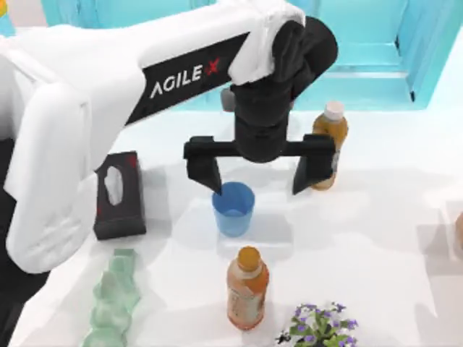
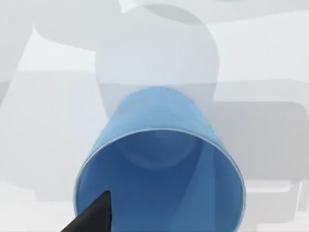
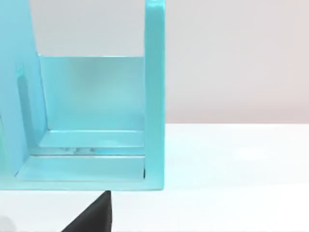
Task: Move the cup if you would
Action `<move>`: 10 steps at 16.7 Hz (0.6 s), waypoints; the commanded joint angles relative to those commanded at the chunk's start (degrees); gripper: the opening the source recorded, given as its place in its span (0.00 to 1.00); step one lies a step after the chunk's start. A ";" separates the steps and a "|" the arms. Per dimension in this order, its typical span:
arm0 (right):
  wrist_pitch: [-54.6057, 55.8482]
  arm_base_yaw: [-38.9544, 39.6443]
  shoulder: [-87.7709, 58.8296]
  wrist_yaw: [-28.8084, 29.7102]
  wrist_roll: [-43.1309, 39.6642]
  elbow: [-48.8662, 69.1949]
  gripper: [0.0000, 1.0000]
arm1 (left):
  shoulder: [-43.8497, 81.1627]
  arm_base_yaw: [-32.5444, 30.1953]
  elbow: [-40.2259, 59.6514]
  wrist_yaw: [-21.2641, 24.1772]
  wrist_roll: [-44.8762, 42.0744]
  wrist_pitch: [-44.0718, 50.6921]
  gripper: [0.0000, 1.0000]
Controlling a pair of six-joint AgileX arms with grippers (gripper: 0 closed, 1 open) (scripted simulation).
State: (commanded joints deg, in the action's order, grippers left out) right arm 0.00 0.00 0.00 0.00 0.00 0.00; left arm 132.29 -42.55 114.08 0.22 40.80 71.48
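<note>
Near the middle of the white table [image 1: 376,238], the small tapered blue plastic cup [image 1: 234,208] stands upright beneath the left gripper [image 1: 259,177], whose black fingers are spread wide, one tip at the rim, the cup off-centre toward that finger.

My left end effector [image 1: 257,181] is black on a white arm w/ white lettering and a red X. Cup [image 1: 234,208]: plain blue. Tabletop [image 1: 376,231]: white. Two bottles [image 1: 247,289] amber, one orange cap, one white. Tissue box [image 1: 119,195] black. Vase [image 1: 112,300] pale green. Flowers [image 1: 322,325] purple. Shelf [image 3: 96,121] turquoise.
</note>
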 joint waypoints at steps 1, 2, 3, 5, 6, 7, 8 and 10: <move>0.00 0.00 0.00 0.00 0.00 0.00 1.00 | 0.19 -0.02 -2.70 0.00 0.01 -2.95 1.00; 0.00 0.00 0.00 0.00 0.00 0.00 1.00 | 0.36 -0.03 -4.95 0.00 0.02 -5.29 1.00; 0.00 0.00 0.00 0.00 0.00 0.00 1.00 | 0.52 -0.05 -6.66 0.01 0.04 -7.04 1.00; 0.00 0.00 0.00 0.00 0.00 0.00 1.00 | 0.72 -0.08 -8.27 0.01 0.07 -8.68 1.00; 0.00 0.00 0.00 0.00 0.00 0.00 1.00 | 0.72 -0.08 -8.31 0.01 0.07 -8.72 1.00; 0.00 0.00 0.00 0.00 0.00 0.00 1.00 | 0.72 -0.08 -8.31 0.01 0.07 -8.72 1.00; 0.00 0.00 0.00 0.00 0.00 0.00 1.00 | 0.72 -0.08 -8.31 0.01 0.07 -8.72 1.00; 0.00 0.00 0.00 0.00 0.00 0.00 1.00 | 0.72 -0.08 -8.31 0.01 0.07 -8.72 0.85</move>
State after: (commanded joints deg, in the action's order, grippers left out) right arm 0.00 0.00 0.00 0.00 0.00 0.00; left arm 133.02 -42.63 105.77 0.23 40.87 62.76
